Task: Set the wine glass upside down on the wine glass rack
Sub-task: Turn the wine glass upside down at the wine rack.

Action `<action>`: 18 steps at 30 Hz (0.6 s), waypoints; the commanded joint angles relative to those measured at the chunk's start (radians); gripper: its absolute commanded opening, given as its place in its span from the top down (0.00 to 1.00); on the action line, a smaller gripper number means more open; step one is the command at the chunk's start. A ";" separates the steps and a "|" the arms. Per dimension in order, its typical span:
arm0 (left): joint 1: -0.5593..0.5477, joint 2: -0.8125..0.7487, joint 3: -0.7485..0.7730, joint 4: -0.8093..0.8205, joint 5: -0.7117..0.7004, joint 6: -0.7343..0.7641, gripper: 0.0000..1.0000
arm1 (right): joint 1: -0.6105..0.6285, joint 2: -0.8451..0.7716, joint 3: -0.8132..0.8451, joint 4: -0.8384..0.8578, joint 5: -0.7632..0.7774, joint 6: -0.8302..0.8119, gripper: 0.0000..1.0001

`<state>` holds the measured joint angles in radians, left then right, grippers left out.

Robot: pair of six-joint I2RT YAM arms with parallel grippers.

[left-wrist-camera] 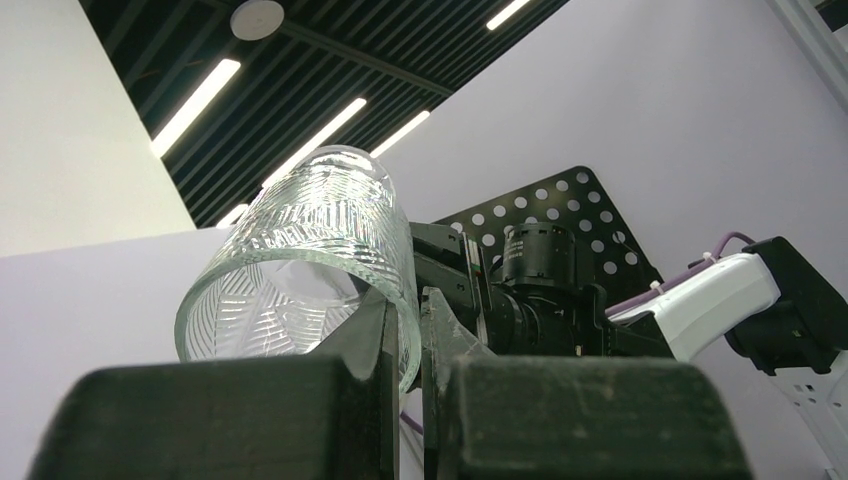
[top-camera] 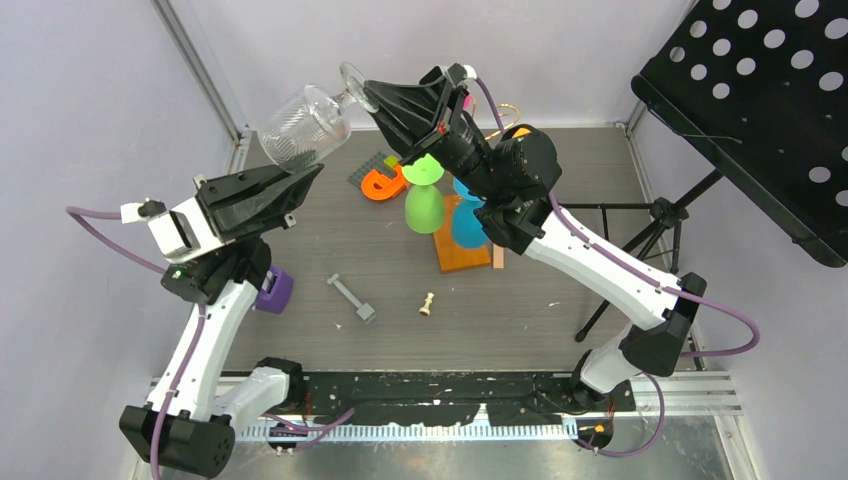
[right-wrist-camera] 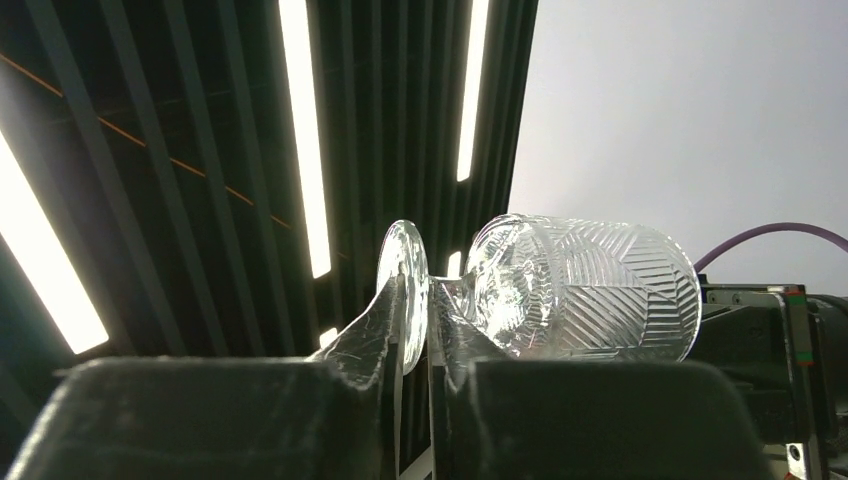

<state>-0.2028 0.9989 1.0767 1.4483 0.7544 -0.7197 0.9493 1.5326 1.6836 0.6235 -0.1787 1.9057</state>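
Both of my grippers hold the wine glass point(top-camera: 305, 128) high over the table point(top-camera: 330, 240), with the glass lying on its side between them. My left gripper point(top-camera: 314, 172) is pinched narrow on the bowl's rim, and my right gripper point(top-camera: 376, 106) is closed almost tight at the other end, where the foot point(right-wrist-camera: 405, 285) stands edge-on in the slit between its fingers. The rack point(top-camera: 461, 258) stands on the table below and right of the glass, largely hidden under my right arm, with a green glass point(top-camera: 423, 205) and a blue glass point(top-camera: 468, 228) over its wooden base.
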 commanded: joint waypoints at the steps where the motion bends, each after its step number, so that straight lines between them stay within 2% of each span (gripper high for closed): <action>1: -0.001 -0.012 0.000 0.042 -0.003 0.032 1.00 | 0.000 -0.001 0.059 0.052 -0.015 -0.009 0.91; 5: -0.001 -0.014 -0.015 0.041 -0.023 0.047 1.00 | 0.001 -0.014 0.046 0.058 -0.015 -0.011 0.94; 10: -0.001 -0.016 -0.045 0.042 -0.069 0.056 0.74 | -0.001 -0.039 0.018 0.081 0.010 -0.010 0.94; 18: -0.001 -0.019 -0.062 0.042 -0.107 0.063 0.55 | -0.009 -0.063 -0.006 0.093 0.026 -0.017 0.94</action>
<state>-0.2028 0.9970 1.0260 1.4582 0.6964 -0.6746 0.9459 1.5311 1.6669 0.6273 -0.1932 1.8935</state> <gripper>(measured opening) 0.413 0.101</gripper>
